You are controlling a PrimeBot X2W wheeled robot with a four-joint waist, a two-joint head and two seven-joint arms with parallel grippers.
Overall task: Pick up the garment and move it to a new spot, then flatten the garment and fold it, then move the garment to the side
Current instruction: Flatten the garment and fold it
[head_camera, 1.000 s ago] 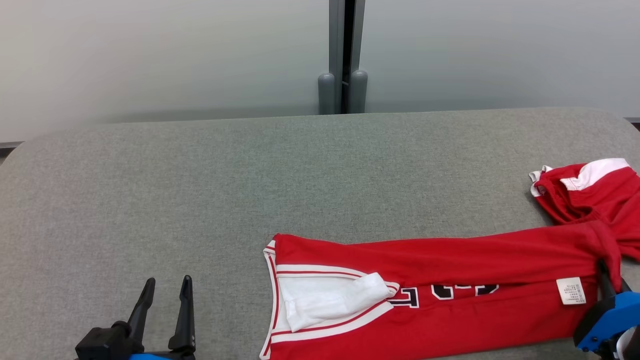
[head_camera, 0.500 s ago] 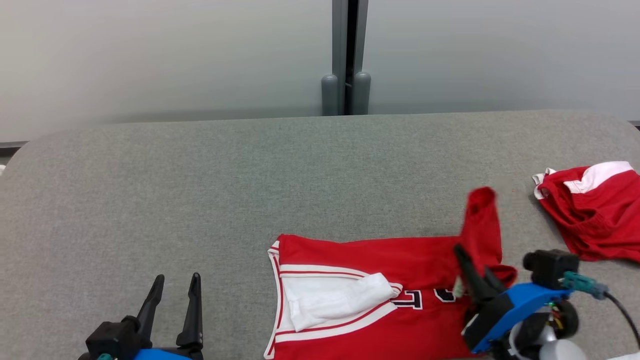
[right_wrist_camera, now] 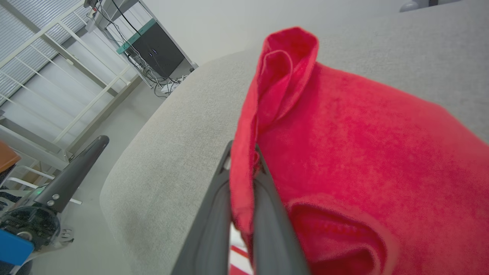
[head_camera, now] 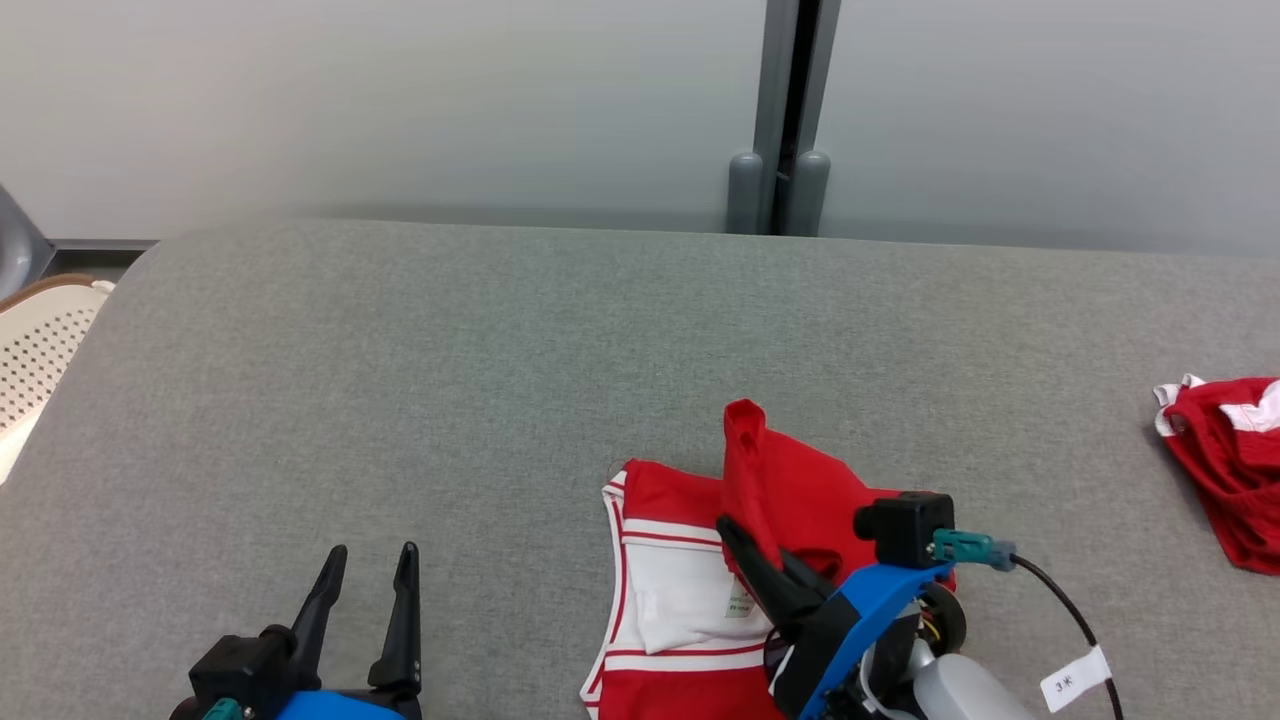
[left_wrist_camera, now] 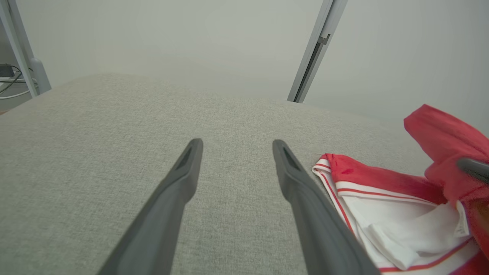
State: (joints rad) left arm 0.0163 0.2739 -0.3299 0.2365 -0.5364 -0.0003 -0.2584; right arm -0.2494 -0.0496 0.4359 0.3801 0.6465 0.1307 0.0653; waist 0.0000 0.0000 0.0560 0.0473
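Note:
The garment (head_camera: 790, 490) is a red jersey with white trim, lying near the front edge of the grey table (head_camera: 500, 350). Its right part is lifted and doubled over the rest. My right gripper (head_camera: 735, 535) is shut on that raised red edge; in the right wrist view the red cloth (right_wrist_camera: 344, 133) is pinched between the two dark fingers (right_wrist_camera: 214, 214). The white-trimmed neck end (left_wrist_camera: 386, 214) lies flat in the left wrist view. My left gripper (head_camera: 368, 560) stands open at the lower left, well left of the jersey, nothing between its fingers (left_wrist_camera: 179, 187).
A second red and white cloth (head_camera: 1225, 460) lies at the table's right edge. A pale perforated chair (head_camera: 35, 340) stands off the table's left end. A grey post (head_camera: 780, 110) rises behind the table against the wall.
My right gripper has carried the jersey's right end up and leftward over its body, folding it shorter. The camera has turned left, shifting the whole picture right. My left gripper stays open.

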